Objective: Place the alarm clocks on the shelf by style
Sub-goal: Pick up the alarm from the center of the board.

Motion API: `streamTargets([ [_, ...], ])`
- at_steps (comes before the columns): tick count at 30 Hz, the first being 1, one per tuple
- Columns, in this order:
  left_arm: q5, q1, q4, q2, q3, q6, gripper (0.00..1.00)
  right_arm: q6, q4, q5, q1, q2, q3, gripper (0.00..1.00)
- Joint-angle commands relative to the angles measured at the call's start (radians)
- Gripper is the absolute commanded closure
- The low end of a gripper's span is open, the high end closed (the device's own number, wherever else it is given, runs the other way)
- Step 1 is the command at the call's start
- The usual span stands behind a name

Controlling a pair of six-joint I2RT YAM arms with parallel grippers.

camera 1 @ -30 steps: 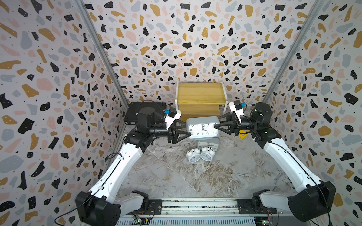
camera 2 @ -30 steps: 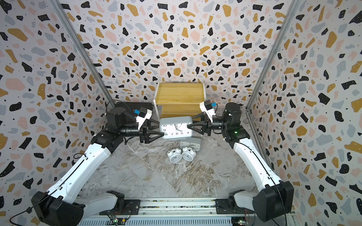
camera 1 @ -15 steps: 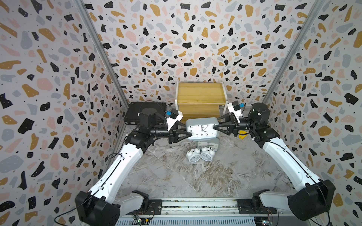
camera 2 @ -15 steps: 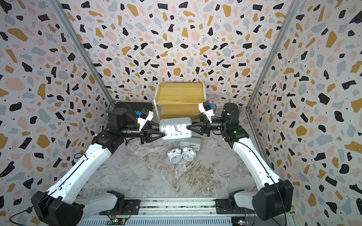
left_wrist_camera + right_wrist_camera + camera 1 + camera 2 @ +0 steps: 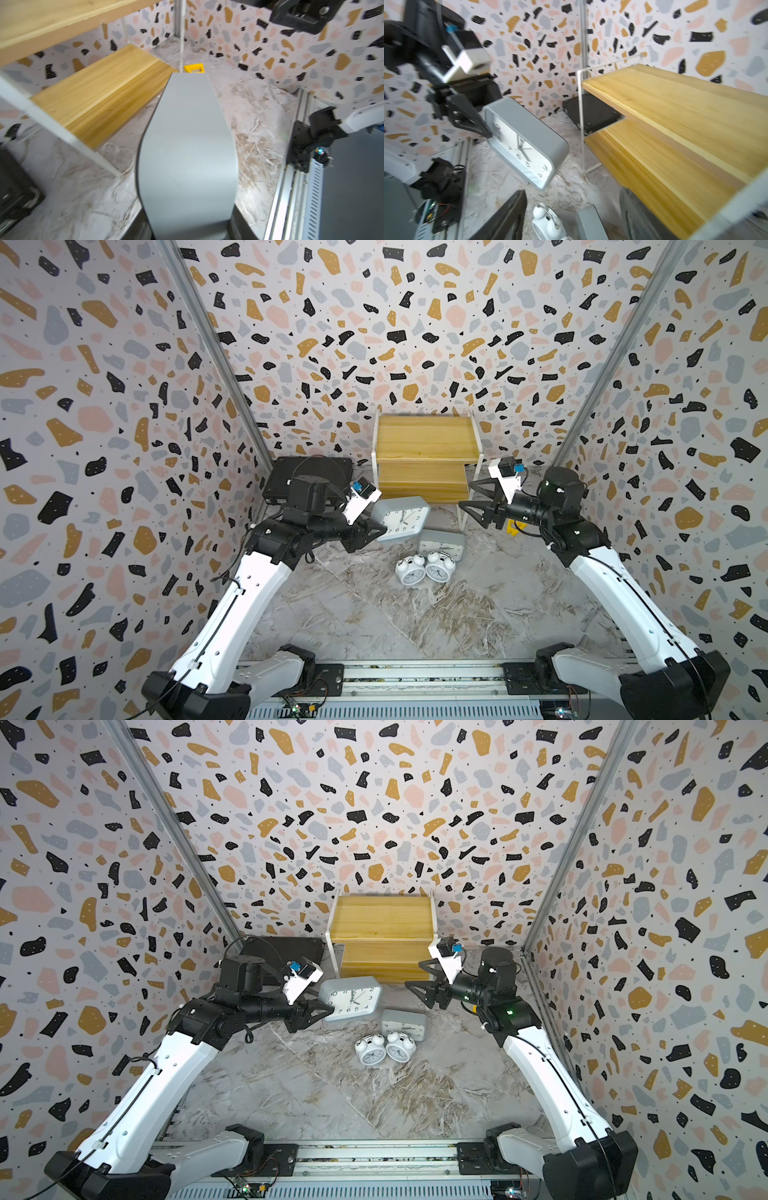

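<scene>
a: where's the grey rectangular clock [image 5: 402, 517]?
b: off the bench, tilted, its left end pinched in the left claw [image 5: 376, 531]. the shelf [image 5: 424, 443] is just behind.
a: right claw [image 5: 467, 495]?
b: wide, empty, off to its right.

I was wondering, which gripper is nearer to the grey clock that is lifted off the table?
Left. The left gripper grips the lifted grey clock at one end; the right gripper hangs open, clear of the clock's other end, by the shelf and its front leg.
</scene>
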Motion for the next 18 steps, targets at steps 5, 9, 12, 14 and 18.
streamTargets([
  [5, -0.443, 0.040, -0.157, -0.028, 0.089, 0.053, 0.89, 0.002, -0.005, 0.455, -0.009, -0.014, -0.083, 0.25],
  [9, -0.432, 0.145, -0.105, -0.025, 0.096, -0.010, 0.89, 0.033, 0.047, 0.505, -0.024, 0.025, -0.097, 0.26],
  [12, -0.389, 0.193, -0.033, -0.009, 0.087, -0.052, 0.89, 0.049, 0.127, 0.496, -0.028, 0.062, -0.102, 0.27],
  [14, -0.377, 0.209, 0.011, 0.011, 0.087, -0.073, 0.90, 0.059, 0.155, 0.482, -0.031, 0.092, -0.094, 0.26],
  [18, -0.325, 0.248, 0.097, 0.068, 0.102, -0.120, 0.90, 0.071, 0.241, 0.473, -0.033, 0.149, -0.085, 0.30],
])
